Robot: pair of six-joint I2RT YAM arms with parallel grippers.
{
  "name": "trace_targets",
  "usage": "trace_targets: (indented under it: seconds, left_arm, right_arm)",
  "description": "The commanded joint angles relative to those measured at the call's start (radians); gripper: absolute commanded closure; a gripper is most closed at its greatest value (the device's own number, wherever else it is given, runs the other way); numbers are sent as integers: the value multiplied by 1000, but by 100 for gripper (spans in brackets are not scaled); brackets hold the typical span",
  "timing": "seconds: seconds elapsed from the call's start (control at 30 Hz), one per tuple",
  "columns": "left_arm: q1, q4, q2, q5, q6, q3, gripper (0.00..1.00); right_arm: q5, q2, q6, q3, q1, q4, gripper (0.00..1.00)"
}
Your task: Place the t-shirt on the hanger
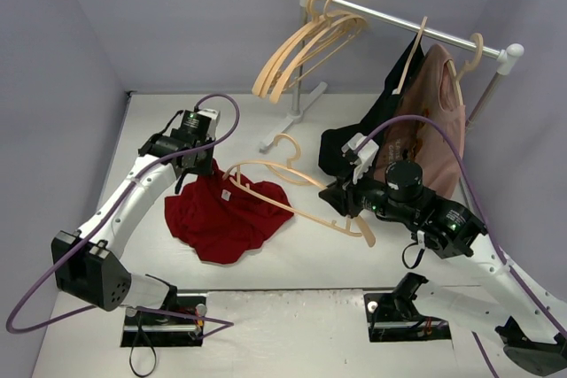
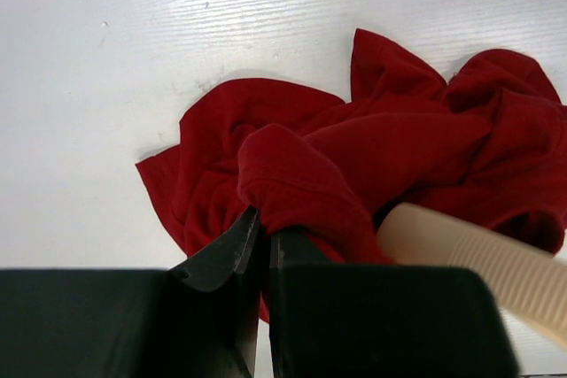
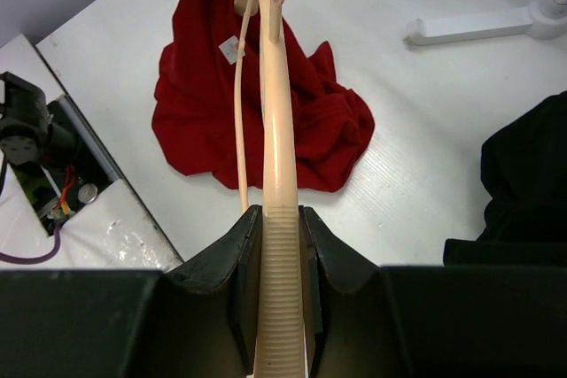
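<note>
1. Left gripper (image 2: 261, 238): pinched shut on a raised fold of the plain dark red cloth t-shirt (image 1: 221, 214), crumpled on the white table (image 1: 310, 258).
2. Right gripper (image 3: 282, 219): clamped on one arm of the pale wooden coat hanger (image 3: 276, 112), reaching over the t-shirt's right edge.

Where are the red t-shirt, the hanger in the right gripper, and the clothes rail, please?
t-shirt (image 1: 221, 219): top external view, middle of the crumpled cloth.
hanger (image 3: 277, 130): right wrist view, on its long wooden arm.
clothes rail (image 1: 381, 17): top external view, bare stretch of the bar.
</note>
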Motion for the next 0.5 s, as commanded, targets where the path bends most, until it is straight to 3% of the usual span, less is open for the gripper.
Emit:
trace_targets:
  seconds: [0.0,0.47]
  left_arm:
    - [14,-23,-46,-8,10,32,100]
    - [17,-47,12,-15,-15,72,100]
  right_arm:
    - [46,2,-30,52,1,72,100]
    - [-45,8,-27,90,2,76,100]
